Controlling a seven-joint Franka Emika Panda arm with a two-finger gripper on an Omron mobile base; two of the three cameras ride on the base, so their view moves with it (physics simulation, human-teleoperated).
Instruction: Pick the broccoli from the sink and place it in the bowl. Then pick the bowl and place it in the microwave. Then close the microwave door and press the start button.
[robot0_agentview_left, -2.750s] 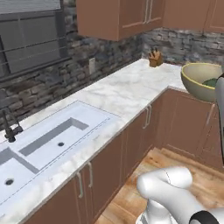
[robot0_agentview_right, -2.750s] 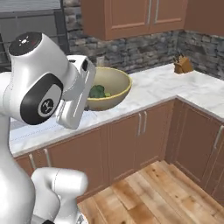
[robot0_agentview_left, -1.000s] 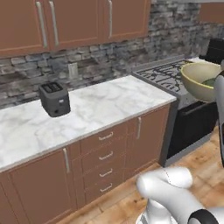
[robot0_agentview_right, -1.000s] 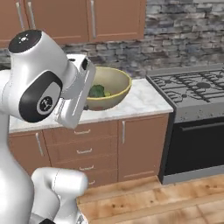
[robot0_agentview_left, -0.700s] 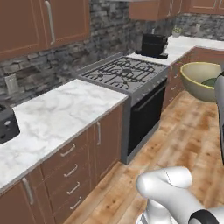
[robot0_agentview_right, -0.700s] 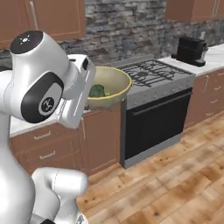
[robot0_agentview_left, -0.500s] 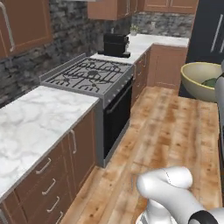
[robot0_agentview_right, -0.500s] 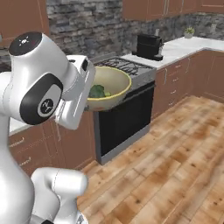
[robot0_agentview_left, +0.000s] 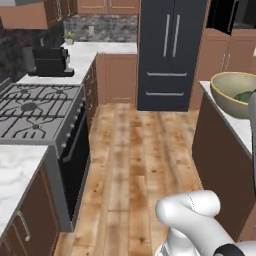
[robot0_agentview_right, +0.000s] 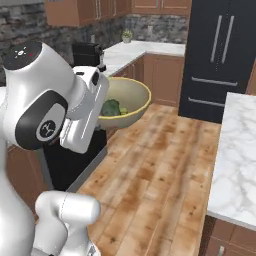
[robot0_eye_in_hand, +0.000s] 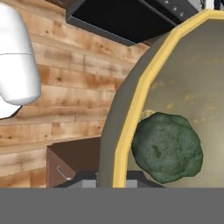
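The olive-yellow bowl (robot0_agentview_right: 125, 98) hangs in the air in front of my arm, and it also shows at the right edge of the left base view (robot0_agentview_left: 231, 93). My gripper (robot0_eye_in_hand: 114, 179) is shut on the bowl's rim (robot0_eye_in_hand: 131, 103), one finger on each side of the wall. The dark-green broccoli (robot0_eye_in_hand: 168, 146) lies inside the bowl near that rim (robot0_agentview_right: 111, 107). The black microwave (robot0_agentview_left: 239, 14) sits in the brown cabinetry at the top right. The sink is out of view.
A tall black fridge (robot0_agentview_left: 171, 52) with grey handles stands straight ahead (robot0_agentview_right: 220, 55). The gas stove (robot0_agentview_left: 35, 112) and a black coffee machine (robot0_agentview_left: 50, 61) are on the left. A marble-topped island (robot0_agentview_right: 235, 150) runs along the right, with wooden floor (robot0_agentview_left: 135, 165) between.
The whole picture has swung as the base turns: the toaster counter and stove slid left, and the fridge and island came into view. The bowl stays in my grip in the same spot.
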